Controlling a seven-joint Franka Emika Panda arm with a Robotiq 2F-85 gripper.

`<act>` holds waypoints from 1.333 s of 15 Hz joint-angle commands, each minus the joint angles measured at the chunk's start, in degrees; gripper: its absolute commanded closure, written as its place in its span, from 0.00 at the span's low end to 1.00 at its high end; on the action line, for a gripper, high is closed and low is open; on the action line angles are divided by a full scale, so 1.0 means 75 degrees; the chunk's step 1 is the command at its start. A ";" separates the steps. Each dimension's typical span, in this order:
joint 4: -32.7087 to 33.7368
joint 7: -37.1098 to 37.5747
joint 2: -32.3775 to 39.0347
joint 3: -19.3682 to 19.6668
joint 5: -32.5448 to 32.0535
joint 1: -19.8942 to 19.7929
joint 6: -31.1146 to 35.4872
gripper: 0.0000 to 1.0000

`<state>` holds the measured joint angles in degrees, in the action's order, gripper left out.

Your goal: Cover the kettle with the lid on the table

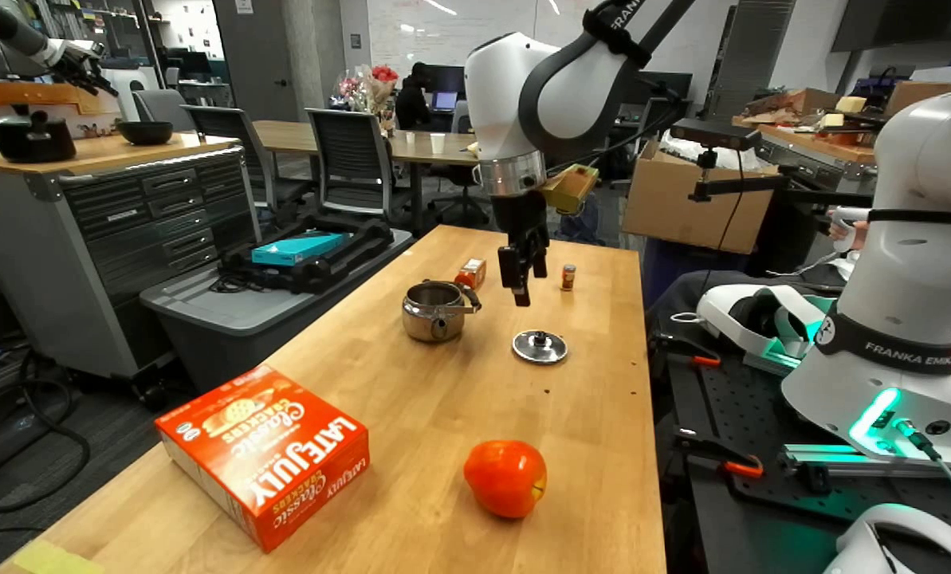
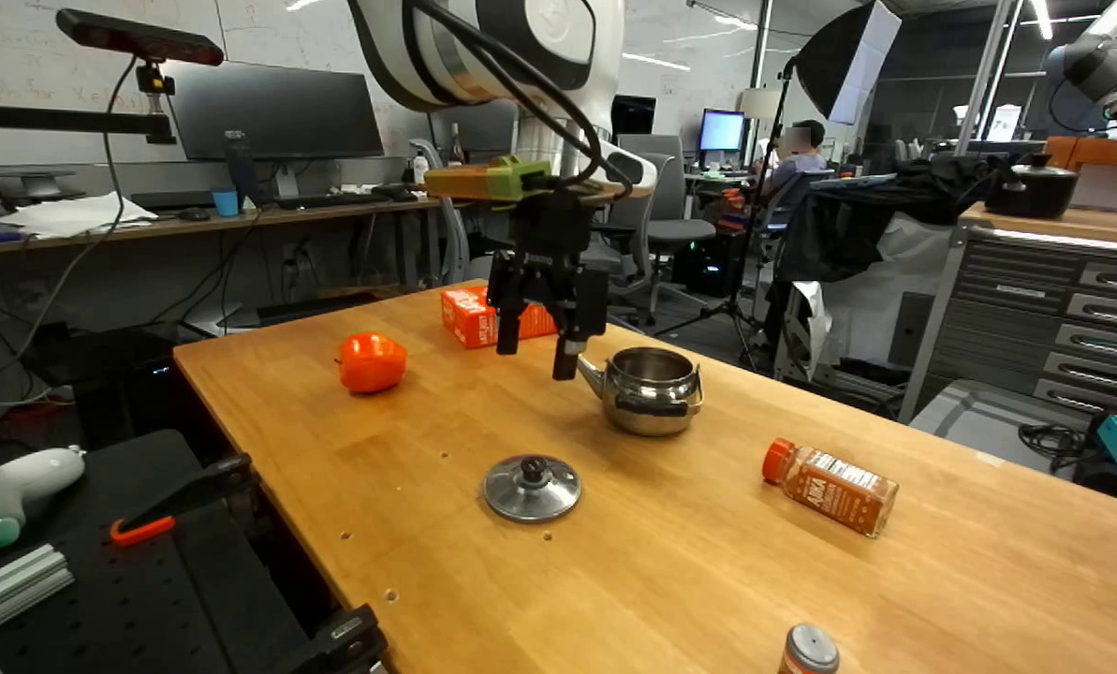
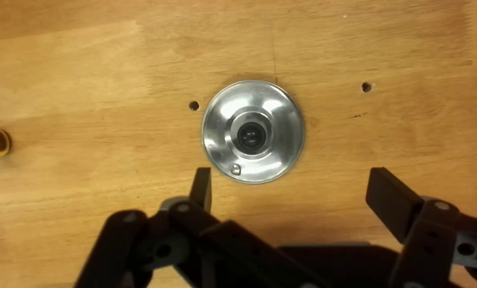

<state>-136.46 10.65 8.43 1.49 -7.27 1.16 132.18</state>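
Spread wide nearest the wrist camera, with nothing held between the fingertips [image 3: 392,206]: black, jointed, two-fingered pincer [image 3: 289,176], poised above the pale wooden table [image 2: 670,571]. Apparently at the opening step, getting hold of the flat, round, shiny silver metal lid [image 3: 253,132], with clear air showing between the two in both exterior views.

Called for next, most likely: descend straight, bring the small, dark, rounded knob [image 2: 534,470] midway between the fingertips, then close on it squarely. Seen in the wrist view nearer one finger than the other, so perhaps needing a slight sideways correction, though hard to judge through perspective. After that, lift level, carry across to the squat, rounded, shiny silver metal kettle [image 1: 430,313] and set down over the open mouth without catching the rim.

Lying flat on the table with knob upward, apart from the kettle but near it in both exterior views: thin-edged, polished lid, bright with reflections, ringed around the knob and marked near the edge by a hole or bump, too small to tell which. Standing upright, uncovered: kettle with a short spout [image 2: 593,377] and a dark handle [image 2: 650,408], apparently folded down against one side and so out of the lid's way.
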 commanded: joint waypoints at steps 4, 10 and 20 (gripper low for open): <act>-0.0216 0.0188 0.0250 0.0180 -0.0519 -0.0050 0.0514 0.00; -0.0229 0.0437 0.0512 0.0292 -0.0745 -0.0048 0.0722 0.00; -0.0061 0.0552 0.1063 0.0483 -0.0822 0.0009 0.0896 0.00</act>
<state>-138.06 13.09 14.74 4.19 -12.18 0.76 138.78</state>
